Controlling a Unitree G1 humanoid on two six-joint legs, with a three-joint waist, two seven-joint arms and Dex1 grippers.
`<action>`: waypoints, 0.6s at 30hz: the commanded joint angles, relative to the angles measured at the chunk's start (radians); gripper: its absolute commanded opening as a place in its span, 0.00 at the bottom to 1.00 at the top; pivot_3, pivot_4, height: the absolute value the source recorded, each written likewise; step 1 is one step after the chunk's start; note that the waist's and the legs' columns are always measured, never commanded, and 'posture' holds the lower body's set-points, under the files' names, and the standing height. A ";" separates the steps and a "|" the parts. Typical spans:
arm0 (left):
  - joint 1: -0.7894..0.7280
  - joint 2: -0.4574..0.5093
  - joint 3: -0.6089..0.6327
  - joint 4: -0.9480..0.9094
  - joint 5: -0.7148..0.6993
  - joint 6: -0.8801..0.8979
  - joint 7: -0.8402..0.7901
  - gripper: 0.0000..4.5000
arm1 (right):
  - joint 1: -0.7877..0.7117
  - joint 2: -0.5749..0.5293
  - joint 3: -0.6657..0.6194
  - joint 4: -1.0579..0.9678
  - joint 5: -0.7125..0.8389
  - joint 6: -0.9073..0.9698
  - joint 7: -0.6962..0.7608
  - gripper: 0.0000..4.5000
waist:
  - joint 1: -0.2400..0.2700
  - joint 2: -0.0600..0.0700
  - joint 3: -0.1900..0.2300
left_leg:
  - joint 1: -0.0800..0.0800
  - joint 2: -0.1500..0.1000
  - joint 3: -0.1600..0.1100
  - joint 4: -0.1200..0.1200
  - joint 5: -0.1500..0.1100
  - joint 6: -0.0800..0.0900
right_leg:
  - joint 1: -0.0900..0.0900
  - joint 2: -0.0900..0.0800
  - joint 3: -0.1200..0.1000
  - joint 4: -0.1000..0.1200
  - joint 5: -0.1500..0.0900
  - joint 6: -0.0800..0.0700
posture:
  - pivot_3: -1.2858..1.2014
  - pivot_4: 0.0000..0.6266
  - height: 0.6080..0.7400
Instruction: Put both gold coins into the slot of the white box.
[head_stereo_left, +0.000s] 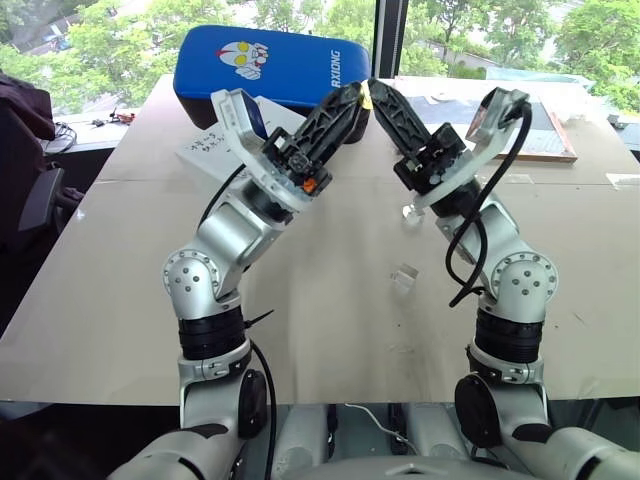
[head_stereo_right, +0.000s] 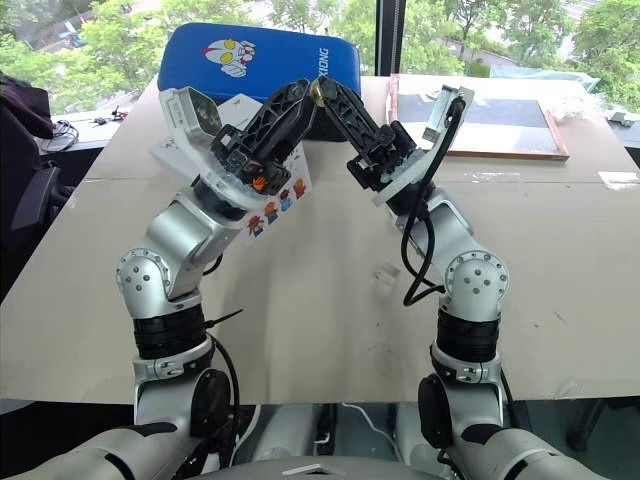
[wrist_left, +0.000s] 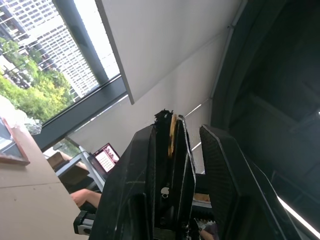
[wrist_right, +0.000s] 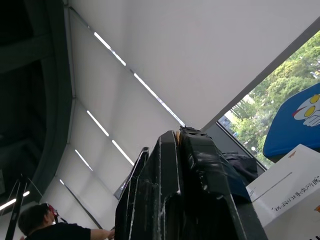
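Right gripper (head_stereo_left: 372, 93): I see it lifted high over the table, fingers pinched tight on a gold coin (head_stereo_left: 366, 99)
Left gripper (head_stereo_left: 358, 95): lifted too, tip to tip with the right one; its fingers sit on both sides of that coin, but I can't tell if they squeeze it
White box (head_stereo_right: 275, 195): on the table (head_stereo_left: 300, 330) near the far edge, behind my left arm
Blue case (head_stereo_left: 270, 60): at the far edge
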 joint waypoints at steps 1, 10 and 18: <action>0.002 0.010 -0.014 -0.046 -0.024 -0.017 -0.018 0.31 | -0.030 0.003 -0.001 -0.019 0.042 -0.022 -0.013 0.00 | 0.000 0.000 0.000 | 0.000 0.000 0.000 0.000 0.000 0.000 | 0.000 0.000 0.000 0.000 0.000 0.000 | 0.52 0.24 1.00; 0.004 0.019 -0.040 -0.045 -0.026 -0.029 -0.028 0.19 | -0.020 -0.016 0.025 -0.038 0.068 -0.008 -0.009 0.00 | 0.000 0.000 0.000 | 0.000 0.000 0.000 -0.001 0.000 0.000 | 0.000 0.000 0.000 -0.002 0.000 0.000 | 0.52 0.24 1.00; 0.010 0.022 -0.047 -0.051 -0.026 -0.041 -0.031 0.03 | -0.016 -0.026 0.037 -0.037 0.071 -0.009 -0.006 0.00 | 0.000 0.000 0.000 | 0.000 0.000 0.000 -0.001 0.000 0.000 | 0.000 0.000 0.000 -0.003 0.000 0.000 | 0.52 0.24 1.00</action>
